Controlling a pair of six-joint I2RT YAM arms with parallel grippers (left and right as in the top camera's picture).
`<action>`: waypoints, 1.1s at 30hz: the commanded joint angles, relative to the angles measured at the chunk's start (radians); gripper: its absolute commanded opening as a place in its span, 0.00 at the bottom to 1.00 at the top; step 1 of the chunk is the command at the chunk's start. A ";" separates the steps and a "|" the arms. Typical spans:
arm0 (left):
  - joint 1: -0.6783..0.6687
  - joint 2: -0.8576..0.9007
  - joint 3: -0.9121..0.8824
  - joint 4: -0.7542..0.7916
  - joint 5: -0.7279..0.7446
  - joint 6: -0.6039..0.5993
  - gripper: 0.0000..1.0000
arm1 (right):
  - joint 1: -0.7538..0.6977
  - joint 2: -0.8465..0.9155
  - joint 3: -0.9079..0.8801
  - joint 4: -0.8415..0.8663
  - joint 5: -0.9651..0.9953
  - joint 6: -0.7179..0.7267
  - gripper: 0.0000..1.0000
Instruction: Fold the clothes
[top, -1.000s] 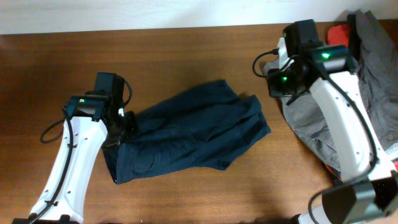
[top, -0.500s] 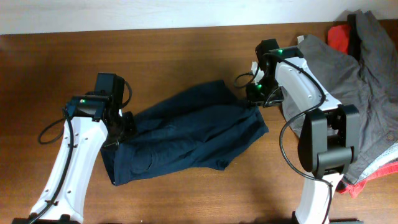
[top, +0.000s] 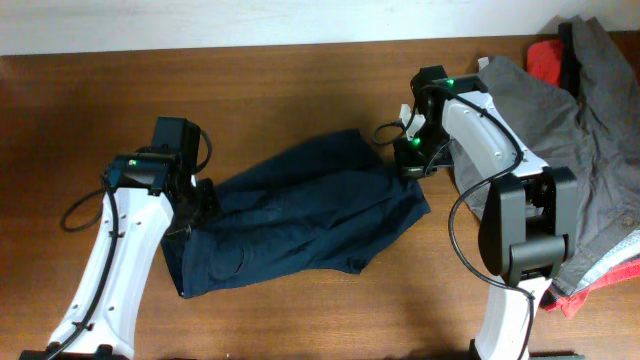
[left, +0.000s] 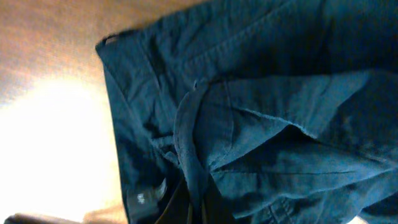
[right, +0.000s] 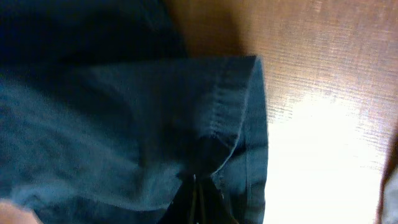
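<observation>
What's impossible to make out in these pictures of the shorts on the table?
- Overhead: left end of the navy shorts, under the left gripper.
- Overhead: grey garment, partly covered by the right arm, cut by the edge.
- Overhead: red-orange piece, mostly beneath grey cloth.
- Right wrist: right gripper fingers, dark, cut by bottom edge.

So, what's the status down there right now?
Left gripper shut on navy shorts, left end. Right gripper shut on their hem. Grey clothes heaped at right, not blocking.
</observation>
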 joint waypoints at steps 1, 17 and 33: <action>0.002 0.001 -0.008 0.032 -0.033 -0.016 0.00 | -0.036 -0.129 0.108 -0.035 -0.016 -0.006 0.04; 0.002 0.001 -0.028 -0.123 -0.318 -0.412 0.00 | 0.096 -0.122 0.349 -0.071 0.040 -0.044 0.04; 0.003 0.001 -0.190 0.170 -0.510 -0.526 0.10 | 0.163 0.172 0.349 0.139 0.036 -0.043 0.08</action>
